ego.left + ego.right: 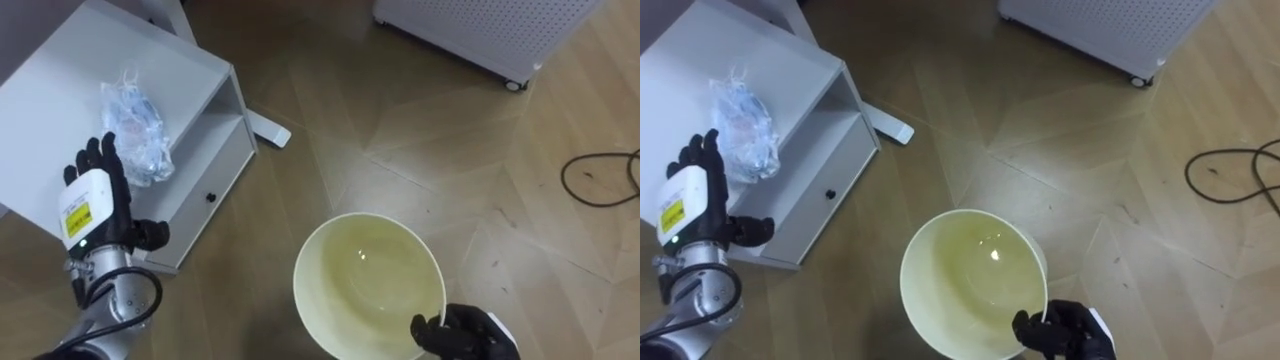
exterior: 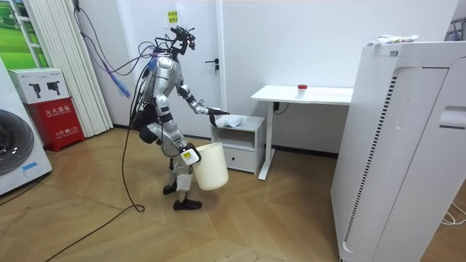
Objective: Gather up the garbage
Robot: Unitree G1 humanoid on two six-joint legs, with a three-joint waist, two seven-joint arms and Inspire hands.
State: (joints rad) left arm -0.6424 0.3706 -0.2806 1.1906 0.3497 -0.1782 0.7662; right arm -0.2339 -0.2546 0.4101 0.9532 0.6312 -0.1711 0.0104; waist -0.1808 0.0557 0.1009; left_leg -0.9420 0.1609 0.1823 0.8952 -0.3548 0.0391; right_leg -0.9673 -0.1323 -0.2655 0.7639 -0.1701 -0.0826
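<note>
A crumpled clear plastic bag [image 1: 138,125] [image 1: 740,125] lies on top of a small white cabinet [image 1: 50,85] [image 2: 246,149] at my left. My left hand [image 1: 95,195] [image 1: 688,205] hovers over the cabinet's near edge just below the bag, open, its fingertips close to the plastic. A cream-coloured round bin [image 1: 300,275] [image 1: 905,280] [image 2: 207,167] hangs low in front of me, and nothing lies inside it. My right hand [image 1: 465,335] [image 1: 1065,332] is shut on its near rim. In the room view I stand facing the cabinet with my left arm stretched towards it.
The cabinet has an open shelf and a drawer with a dark knob [image 1: 211,196]. A white desk [image 2: 306,94] stands beside it, its foot [image 1: 268,128] on the wood floor. A white perforated unit on castors [image 1: 480,30] and a black cable [image 1: 600,180] lie to the right.
</note>
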